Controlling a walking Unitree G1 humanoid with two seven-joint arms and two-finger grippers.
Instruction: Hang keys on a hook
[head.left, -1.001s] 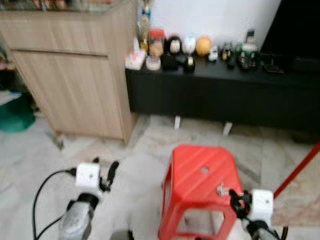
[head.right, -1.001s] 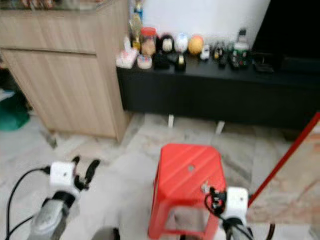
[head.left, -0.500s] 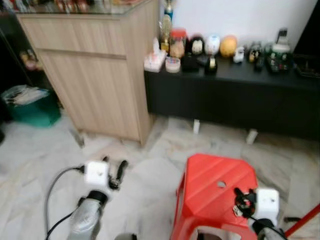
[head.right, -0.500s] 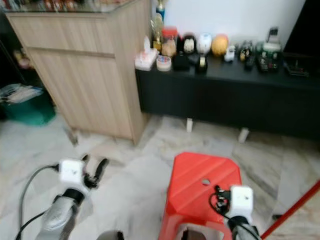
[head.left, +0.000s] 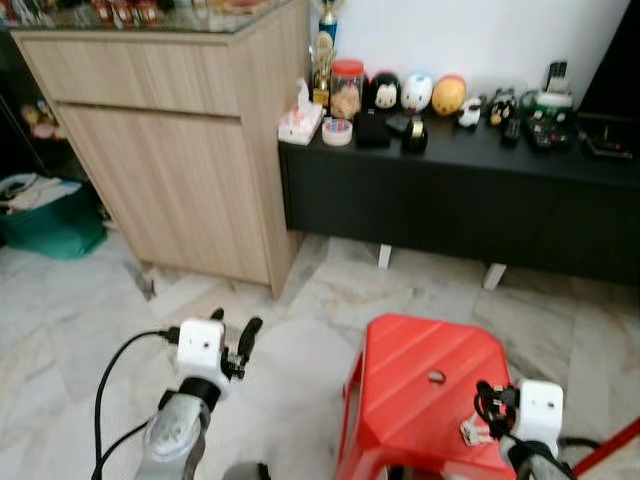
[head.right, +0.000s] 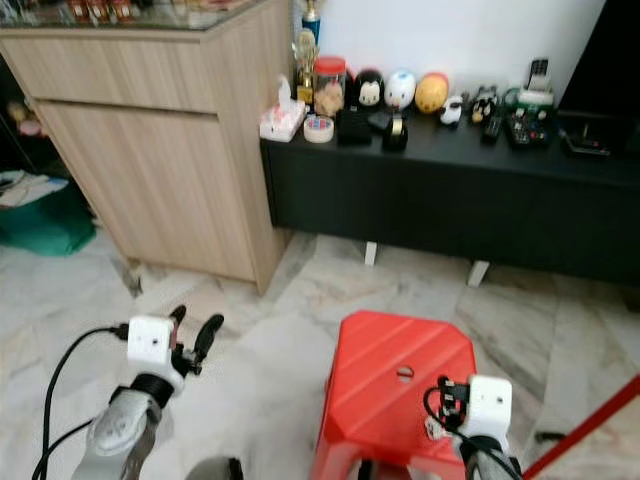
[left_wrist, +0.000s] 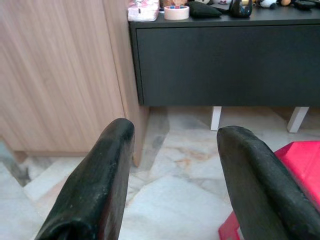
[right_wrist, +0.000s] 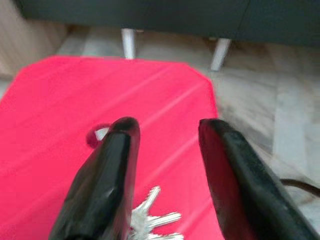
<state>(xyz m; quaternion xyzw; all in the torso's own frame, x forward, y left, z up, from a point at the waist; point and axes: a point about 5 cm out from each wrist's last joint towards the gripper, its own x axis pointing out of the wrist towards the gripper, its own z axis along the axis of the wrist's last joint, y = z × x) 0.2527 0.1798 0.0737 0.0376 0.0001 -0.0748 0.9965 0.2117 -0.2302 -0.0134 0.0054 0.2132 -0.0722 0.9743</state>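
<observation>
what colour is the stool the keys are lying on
Red; the stool under the keys shows best in the right wrist view.

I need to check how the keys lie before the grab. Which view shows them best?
The right wrist view: the keys lie close up on the red stool, between the open right gripper's fingers. Both eye views show them as a small pale bunch by that gripper.

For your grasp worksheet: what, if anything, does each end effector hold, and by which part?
Nothing is held. The right end effector is open above the keys lying on the red stool; the left end effector is open over the floor.
</observation>
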